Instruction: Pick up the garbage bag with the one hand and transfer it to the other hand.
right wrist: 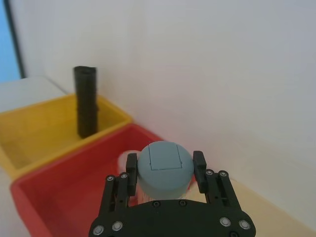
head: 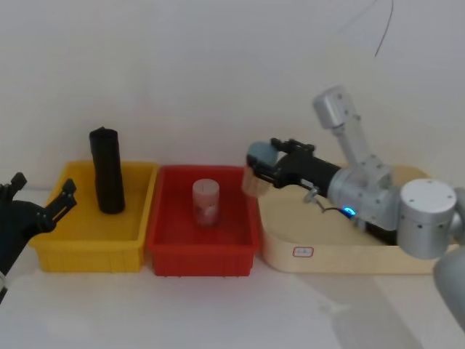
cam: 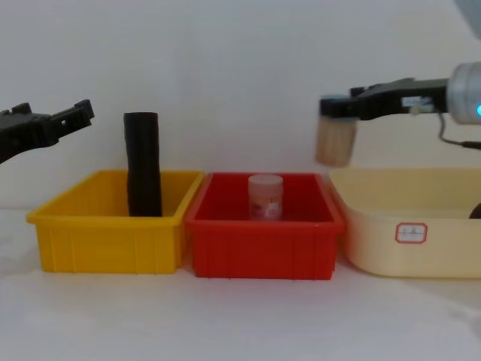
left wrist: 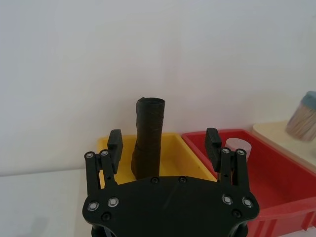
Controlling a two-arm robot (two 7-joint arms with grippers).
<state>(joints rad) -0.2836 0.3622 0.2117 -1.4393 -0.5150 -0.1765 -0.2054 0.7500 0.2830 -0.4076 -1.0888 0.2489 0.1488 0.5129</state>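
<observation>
The garbage bag (head: 107, 170), a tall black cylindrical roll of wrinkled plastic, is seen standing upright in the yellow plastic bin (head: 87, 247), near that bin's back wall. No gripper touches it. The yellow bin is set at the left end of a row of 3 containers on the white table (head: 218, 313).

The left gripper (left wrist: 164, 145), all black with flat fingers, is held in the air off the yellow bin's left side, above the table and well apart from the roll. Its jaws are spread wide with nothing between them; in the left wrist view the roll is framed in the gap, farther off.

The right gripper (right wrist: 165, 169), black on a silver arm, is held above the seam between the red plastic bin (head: 203, 251) and the cream tray (head: 341, 254). Its jaws are closed on a tan cylindrical container with a grey-blue cap (cam: 334, 139), which hangs clear of both.

A translucent pink-tinted jar with a pale lid (head: 205, 201) stands in the middle of the red bin.
</observation>
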